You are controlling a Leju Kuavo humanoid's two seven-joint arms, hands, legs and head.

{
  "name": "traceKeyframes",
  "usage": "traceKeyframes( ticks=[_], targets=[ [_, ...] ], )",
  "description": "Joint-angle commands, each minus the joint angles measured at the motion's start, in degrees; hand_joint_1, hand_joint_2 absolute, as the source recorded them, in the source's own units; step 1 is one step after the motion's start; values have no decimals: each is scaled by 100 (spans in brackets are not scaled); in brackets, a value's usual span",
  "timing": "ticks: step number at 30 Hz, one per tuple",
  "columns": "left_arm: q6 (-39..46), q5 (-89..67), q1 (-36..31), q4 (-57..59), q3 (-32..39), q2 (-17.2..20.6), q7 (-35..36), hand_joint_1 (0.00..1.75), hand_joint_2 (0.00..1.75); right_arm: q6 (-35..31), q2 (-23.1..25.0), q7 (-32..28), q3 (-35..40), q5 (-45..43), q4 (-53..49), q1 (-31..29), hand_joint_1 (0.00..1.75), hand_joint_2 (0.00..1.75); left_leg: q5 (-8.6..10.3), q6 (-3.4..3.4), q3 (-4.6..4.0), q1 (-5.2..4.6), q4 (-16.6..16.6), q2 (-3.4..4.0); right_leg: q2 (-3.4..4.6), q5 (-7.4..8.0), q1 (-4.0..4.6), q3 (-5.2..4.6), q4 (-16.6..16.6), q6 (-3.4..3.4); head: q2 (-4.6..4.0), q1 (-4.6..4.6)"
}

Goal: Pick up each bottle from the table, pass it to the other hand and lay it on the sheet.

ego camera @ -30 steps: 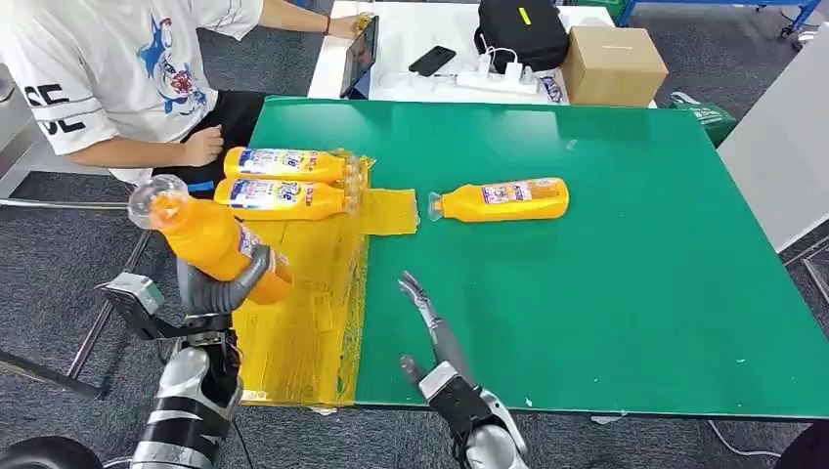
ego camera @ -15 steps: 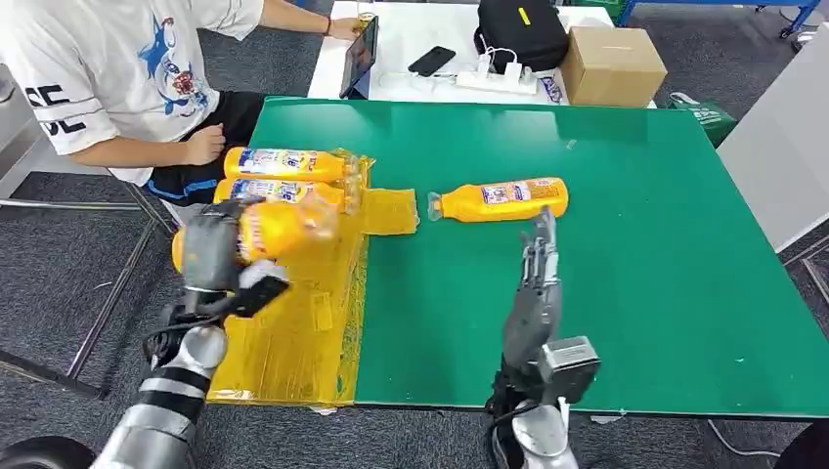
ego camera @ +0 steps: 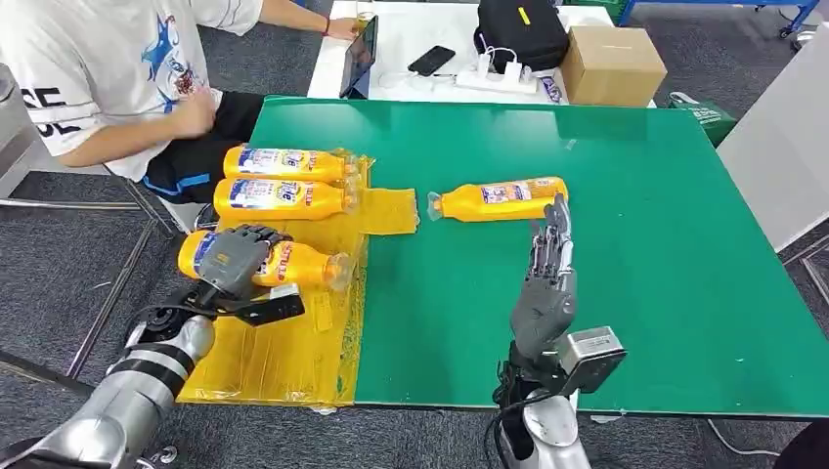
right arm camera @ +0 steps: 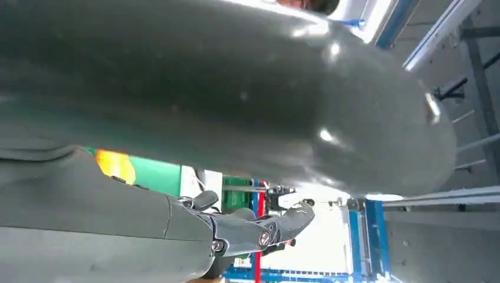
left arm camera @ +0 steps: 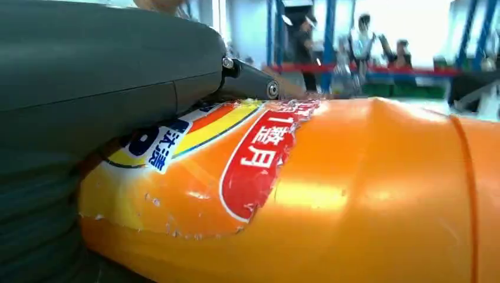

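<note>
Left hand (ego camera: pixel 233 262) grips an orange plastic bottle with a printed label (ego camera: pixel 283 264), lying on its side on the yellow plastic sheet (ego camera: pixel 293 342) at the green counter (ego camera: pixel 635 274) edge; whether it rests fully on the sheet cannot be confirmed. Two more orange bottles (ego camera: pixel 283 181) lie side by side farther along the sheet. A fourth orange bottle (ego camera: pixel 499 198) lies on bare counter. Right hand (ego camera: pixel 545 283) is raised high above the table, fingers extended, holding nothing.

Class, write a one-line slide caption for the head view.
Left hand lays a third orange bottle on the yellow sheet while the open right hand stays raised above the green table.
</note>
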Motion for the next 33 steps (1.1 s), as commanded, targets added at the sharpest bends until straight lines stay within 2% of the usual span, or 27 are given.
traceKeyframes(
  ticks=[1, 11, 25, 27, 28, 33],
  targets=[
    [-616, 405, -655, 1080, -250, 186, -186, 175, 175, 184, -46, 69, -69, 3, 722, -255, 0, 0, -7, -4, 25, 8, -3, 8, 1, -3, 10, 26, -8, -8, 0, 0],
    [-721, 402, -645, 1280, -384, 126, -91, 175, 175, 323, 17, 227, 9, 9, 1195, -378, 0, 0, -7, -3, 24, 6, -2, 7, 1, -4, 8, 25, -5, -6, 0, 0],
    [-721, 402, -645, 1280, -384, 126, -91, 175, 175, 323, 17, 227, 9, 9, 1195, -378, 0, 0, -4, -2, 12, 5, 0, 2, -2, -3, 6, 13, -1, -5, 0, 0],
    [-721, 402, -645, 1280, -384, 126, -91, 175, 175, 323, 17, 227, 9, 9, 1195, -378, 0, 0, -15, -4, 35, 11, 3, 3, -6, -12, 13, 39, -3, -10, 0, 2],
    [-740, 430, -648, 1281, -373, 126, -100, 175, 175, 324, 18, 232, 2, 9, 1187, -376, 0, 0, -3, -2, 9, 4, 0, 1, -3, -2, 5, 10, -1, -4, 0, 0],
    [-871, 590, -421, 1255, -367, 103, -235, 175, 175, 347, 55, 331, -12, -6, 1436, -468, 0, 0, -9, -3, 27, 6, -1, 7, 0, -6, 8, 28, -4, -7, 0, 0]
  ],
)
